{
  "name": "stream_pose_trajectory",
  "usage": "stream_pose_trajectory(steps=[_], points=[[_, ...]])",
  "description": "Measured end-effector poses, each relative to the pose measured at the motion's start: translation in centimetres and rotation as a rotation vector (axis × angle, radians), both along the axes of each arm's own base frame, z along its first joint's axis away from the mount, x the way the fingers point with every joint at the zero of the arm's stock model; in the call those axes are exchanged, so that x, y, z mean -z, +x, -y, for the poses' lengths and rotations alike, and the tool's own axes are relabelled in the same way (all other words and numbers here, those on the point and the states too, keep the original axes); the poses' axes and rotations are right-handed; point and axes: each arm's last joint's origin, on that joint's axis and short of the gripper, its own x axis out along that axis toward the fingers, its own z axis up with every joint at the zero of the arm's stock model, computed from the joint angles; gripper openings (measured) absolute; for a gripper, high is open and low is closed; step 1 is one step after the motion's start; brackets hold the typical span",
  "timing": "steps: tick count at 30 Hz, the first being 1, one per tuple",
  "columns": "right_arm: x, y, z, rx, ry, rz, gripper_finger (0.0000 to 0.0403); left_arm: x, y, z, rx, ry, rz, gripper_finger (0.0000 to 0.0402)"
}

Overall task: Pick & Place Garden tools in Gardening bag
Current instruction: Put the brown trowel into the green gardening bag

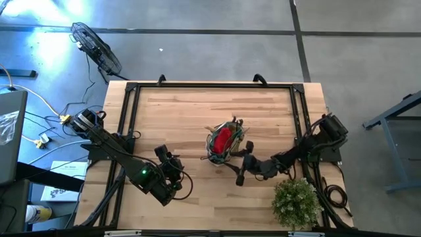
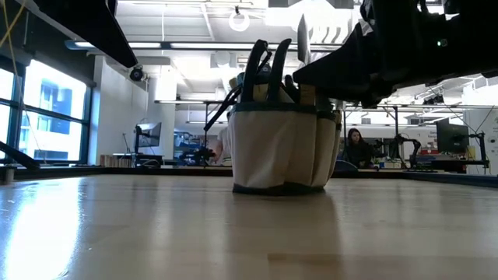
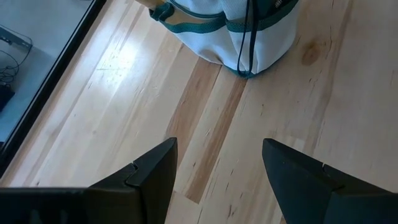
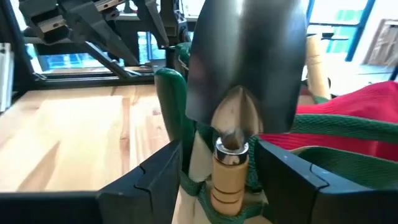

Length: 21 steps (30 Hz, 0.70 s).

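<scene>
The gardening bag [image 1: 223,141] stands upright on its base at the table's middle; its wall is pale with green trim [image 2: 284,148]. A red fabric piece [image 1: 223,137] and dark tool handles stick out of its top. A trowel [image 4: 245,62] stands in an outer pocket, silver blade up, with its wooden handle [image 4: 227,177] down in the pocket. My right gripper [image 4: 219,155] is open at the bag's near side [image 1: 240,170], one finger on each side of that handle, apart from it. My left gripper [image 1: 172,163] is open and empty to the bag's left, pointing toward the bag [image 3: 230,31].
A bushy green potted plant [image 1: 296,201] stands at the near right corner, close beside my right arm. A black frame [image 1: 131,99] runs along the table's left, far and right edges. Bare wood lies far of and left of the bag.
</scene>
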Motion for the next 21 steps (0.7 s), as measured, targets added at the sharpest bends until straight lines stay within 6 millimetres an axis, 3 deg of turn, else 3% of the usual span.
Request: stream_pose_trajectory(steps=[12,21], points=[[0.0,-0.8,-1.4,-0.015,-0.084,-0.017,0.0193,0.0,0.0,0.0,0.0,0.0,0.0,0.0227],[-0.1,-1.2,-1.6,0.086,-0.11,-0.018,0.0193,0.0,0.0,0.0,0.0,-0.001,0.002,0.0227]])
